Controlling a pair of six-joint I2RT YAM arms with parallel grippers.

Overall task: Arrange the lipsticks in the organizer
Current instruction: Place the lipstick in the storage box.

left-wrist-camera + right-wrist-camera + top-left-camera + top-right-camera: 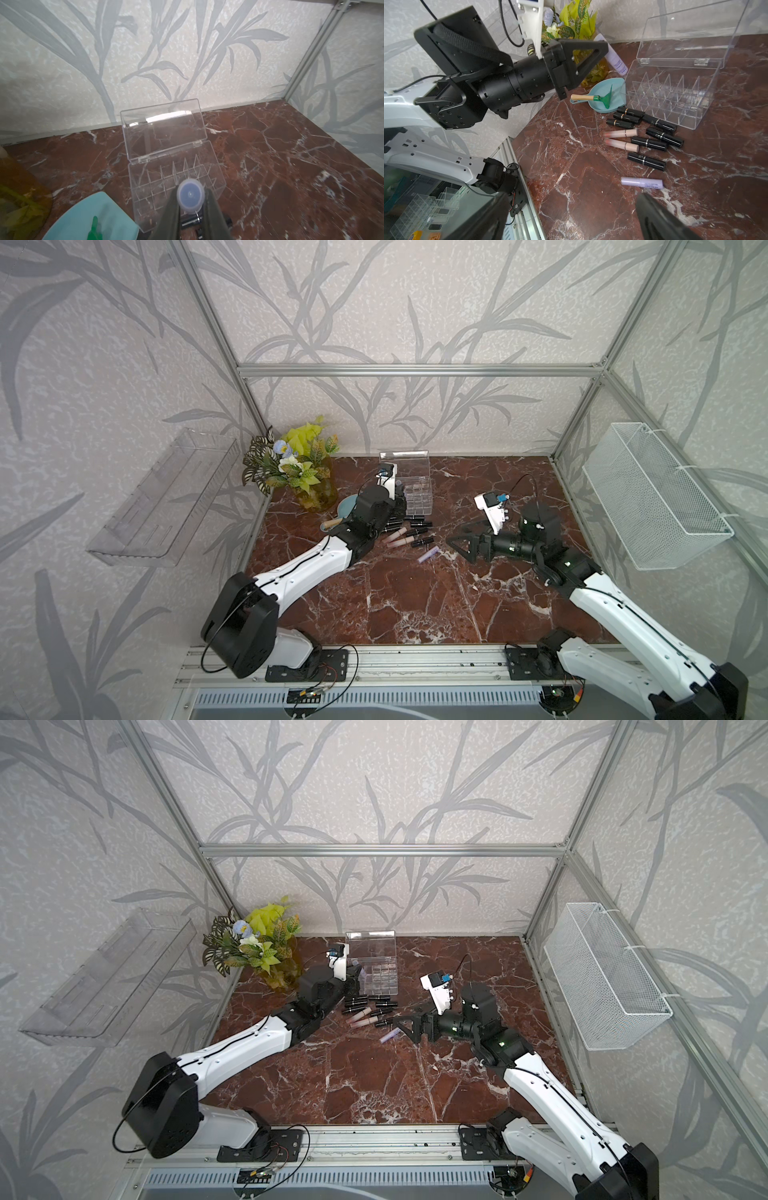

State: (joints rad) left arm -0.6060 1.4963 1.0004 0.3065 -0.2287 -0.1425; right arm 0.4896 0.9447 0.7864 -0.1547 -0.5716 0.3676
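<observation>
The organizer (417,494) (380,977) (158,182) (670,99), a clear box with a grid, stands at the back with its lid up. My left gripper (190,197) (606,48) is shut on a pale lavender lipstick (190,195) (616,60), held at the organizer's edge nearest the dish. Several black lipsticks (420,525) (654,143) and two pink ones (620,133) lie in front of the organizer. Another lavender lipstick (428,554) (390,1036) (641,182) lies apart on the marble. My right gripper (457,540) (405,1026) (571,207) hovers open just right of it, holding nothing.
A teal dish (616,87) (347,506) holding a green toy rake (604,97) sits left of the organizer, under my left arm. A vase of flowers (303,472) fills the back left corner. A clear shelf tray (166,497) hangs on the left wall, a wire basket (648,497) on the right.
</observation>
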